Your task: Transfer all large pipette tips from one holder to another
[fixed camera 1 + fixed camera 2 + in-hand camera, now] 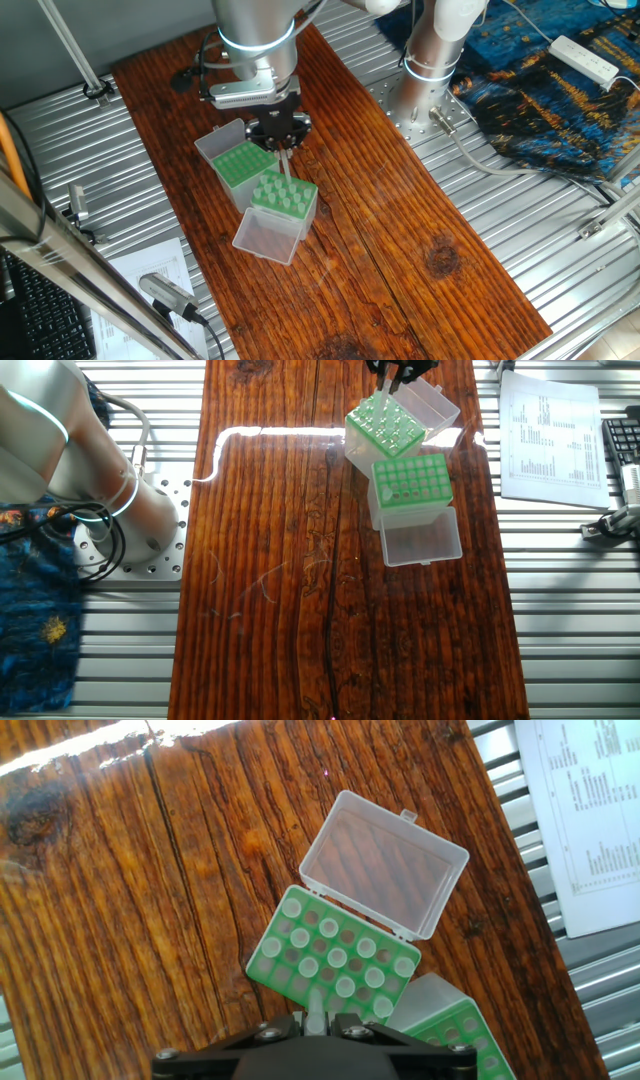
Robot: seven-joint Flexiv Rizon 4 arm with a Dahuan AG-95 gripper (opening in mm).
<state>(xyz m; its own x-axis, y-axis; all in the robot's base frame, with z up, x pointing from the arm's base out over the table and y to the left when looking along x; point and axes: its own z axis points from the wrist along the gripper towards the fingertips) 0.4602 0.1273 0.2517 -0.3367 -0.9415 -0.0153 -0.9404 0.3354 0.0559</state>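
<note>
In the hand view a green rack [335, 960] holds several pale large pipette tips [337, 958], wide ends up, with its clear lid [385, 863] hinged open behind it. My gripper [315, 1018] is shut on one pale tip [316, 1008], held upright at the rack's near edge. A second green rack [462, 1032] lies at the lower right. In the other fixed view the gripper [392, 378] is over the upper rack [385, 428], beside the second rack [412, 482]. In one fixed view the gripper [284, 158] hangs between the two racks [243, 163] [283, 195].
Both racks sit on a wooden board [300, 560] laid on a ribbed metal table. A printed sheet [550, 430] lies to one side. The arm's base [430, 60] stands by the board. A blue cloth [560, 90] with a power strip [585, 58] lies beyond it.
</note>
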